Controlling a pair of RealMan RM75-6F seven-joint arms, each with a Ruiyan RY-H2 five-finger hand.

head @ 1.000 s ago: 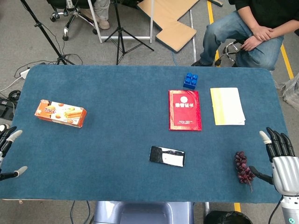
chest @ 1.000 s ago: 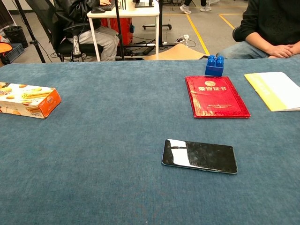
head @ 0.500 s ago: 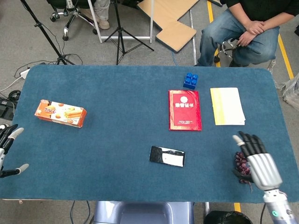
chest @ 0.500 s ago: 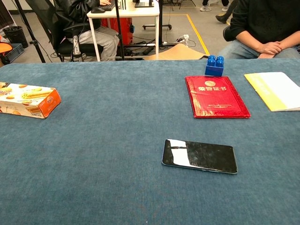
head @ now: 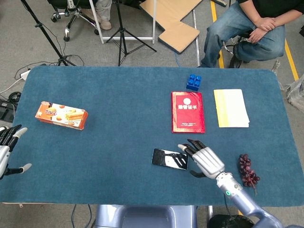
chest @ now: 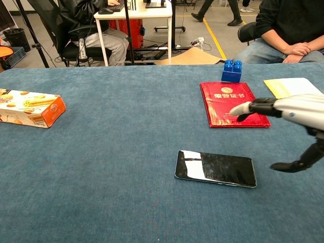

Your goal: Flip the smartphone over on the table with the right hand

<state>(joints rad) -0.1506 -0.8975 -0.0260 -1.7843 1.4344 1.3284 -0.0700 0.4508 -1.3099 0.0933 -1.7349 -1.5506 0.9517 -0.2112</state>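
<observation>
The smartphone lies flat on the blue table cloth near the front middle, its glossy dark face up. My right hand hovers just right of the phone's right end, fingers spread and stretched toward it, thumb hanging below, holding nothing. In the chest view the hand is above and to the right of the phone, not touching it. My left hand rests at the table's far left edge, fingers apart and empty; only the head view shows it.
A red booklet lies behind the phone, with a blue block further back and yellow-white papers to the booklet's right. A bunch of dark grapes sits right of my hand. An orange snack box lies far left.
My right hand has swept leftward from the table's right edge, over the grapes, to the phone's right end. The phone has not moved, and the left hand has barely moved.
</observation>
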